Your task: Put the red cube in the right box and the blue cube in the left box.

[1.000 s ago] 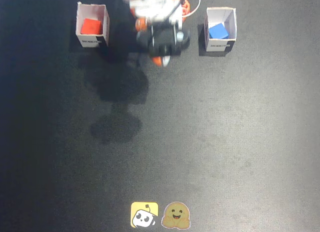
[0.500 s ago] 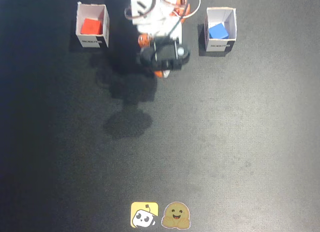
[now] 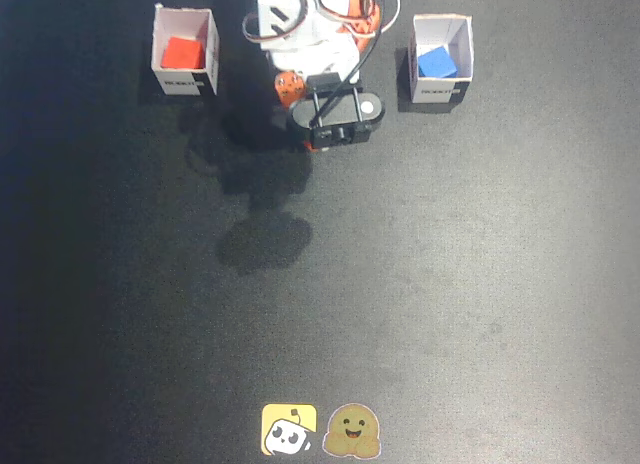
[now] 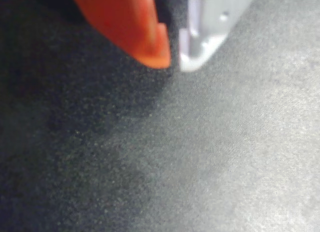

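The gripper [image 4: 172, 62], seen in the wrist view as an orange finger and a pale one with tips nearly pressed together and nothing between them, hangs above bare dark worktop [image 4: 210, 162]. In the fixed view the folded arm [image 3: 325, 109] sits between two white boxes: to the gripper's left in that view, the red cube [image 3: 182, 52] lies inside the left-hand box [image 3: 185, 81]; to its right, the blue cube [image 3: 435, 62] lies inside the right-hand box [image 3: 442, 87]. Both cubes appear delivered, so the step in hand seems to be parking the arm, best done by keeping it centred and well apart from either box's walls. Compared with a second ago, the arm's head has come down slightly and its shadow has drifted closer to it; the cubes have not moved.
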You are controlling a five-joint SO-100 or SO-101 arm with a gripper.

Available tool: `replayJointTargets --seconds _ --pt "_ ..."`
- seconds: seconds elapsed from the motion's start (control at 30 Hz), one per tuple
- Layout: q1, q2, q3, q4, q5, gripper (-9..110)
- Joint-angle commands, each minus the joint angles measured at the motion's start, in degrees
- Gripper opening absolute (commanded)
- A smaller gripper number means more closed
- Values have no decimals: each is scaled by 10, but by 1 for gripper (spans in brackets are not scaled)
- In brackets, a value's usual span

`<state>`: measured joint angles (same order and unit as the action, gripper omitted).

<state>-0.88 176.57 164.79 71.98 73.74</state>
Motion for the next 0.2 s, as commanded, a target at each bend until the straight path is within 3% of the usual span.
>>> replayJointTargets --seconds 0.0,0.17 --pt "5 6 -2 1 -2 0" --pt "5 6 -2 1 9 0"
